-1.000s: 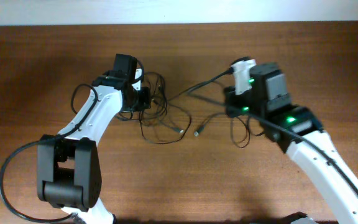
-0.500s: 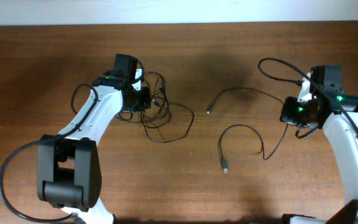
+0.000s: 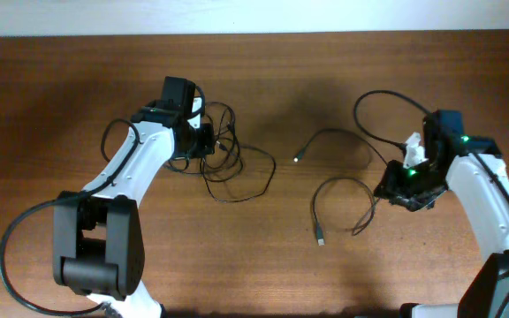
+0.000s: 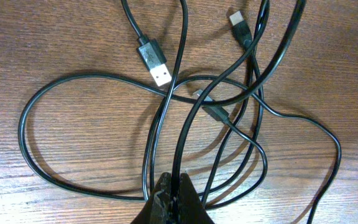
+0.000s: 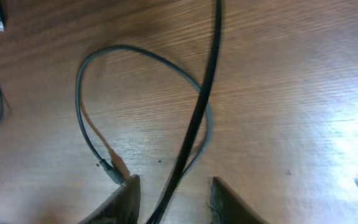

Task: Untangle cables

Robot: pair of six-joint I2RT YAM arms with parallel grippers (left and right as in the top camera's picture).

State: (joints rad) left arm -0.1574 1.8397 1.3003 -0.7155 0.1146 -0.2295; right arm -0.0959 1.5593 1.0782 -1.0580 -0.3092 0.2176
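Observation:
A tangle of thin black cables point(image 3: 237, 163) lies left of centre. My left gripper point(image 3: 203, 143) is at its left edge, shut on one strand. In the left wrist view my left gripper point(image 4: 174, 190) pinches a cable point(image 4: 185, 137), with a USB plug point(image 4: 156, 62) and a second plug point(image 4: 238, 23) beyond it. A separate cable point(image 3: 336, 180) loops on the right, one plug point(image 3: 321, 239) toward the front. My right gripper point(image 3: 394, 193) is low over its right end. In the right wrist view my right gripper point(image 5: 174, 202) is open, a black strand point(image 5: 194, 127) running loose between the fingers.
The wooden table point(image 3: 78, 88) ends at a pale wall strip at the back. The thick robot cable point(image 3: 16, 234) loops at the left arm's base. Another plug end point(image 3: 298, 158) of the separated cable lies mid-table.
My right gripper pulled a cable out of the tangle to the right, then came down and slightly left and now stands open. The left gripper has kept still, holding its strand.

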